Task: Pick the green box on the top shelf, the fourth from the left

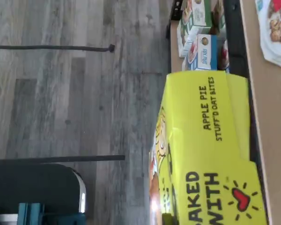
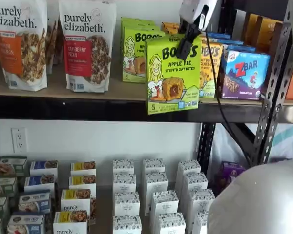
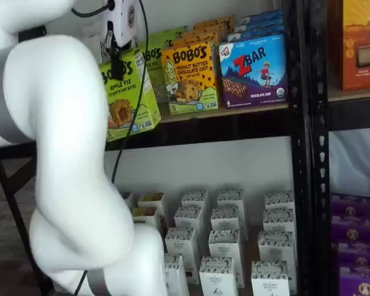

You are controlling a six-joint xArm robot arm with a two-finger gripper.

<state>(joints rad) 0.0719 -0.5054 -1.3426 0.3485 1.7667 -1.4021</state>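
The green box (image 2: 173, 73) reads "Apple Pie Stuff'd Oat Bites". It hangs forward of the top shelf (image 2: 63, 88), its lower edge in front of the black rail (image 2: 88, 109). My gripper (image 2: 187, 43) comes down from above with its black fingers shut on the box's top edge. It also shows in a shelf view (image 3: 118, 61), shut on the box (image 3: 128, 98). The wrist view shows the box's top face (image 1: 206, 150) close up beside the tan shelf board (image 1: 271, 122). The fingers do not show there.
More green Bobo's boxes (image 2: 136, 53) stand behind. A yellow-orange peanut butter box (image 3: 191, 77) and a ZBar box (image 3: 253, 71) stand to the right, granola bags (image 2: 88, 44) to the left. A black upright (image 3: 302, 123) and small white boxes (image 2: 156, 195) below. My white arm (image 3: 68, 154) fills the left.
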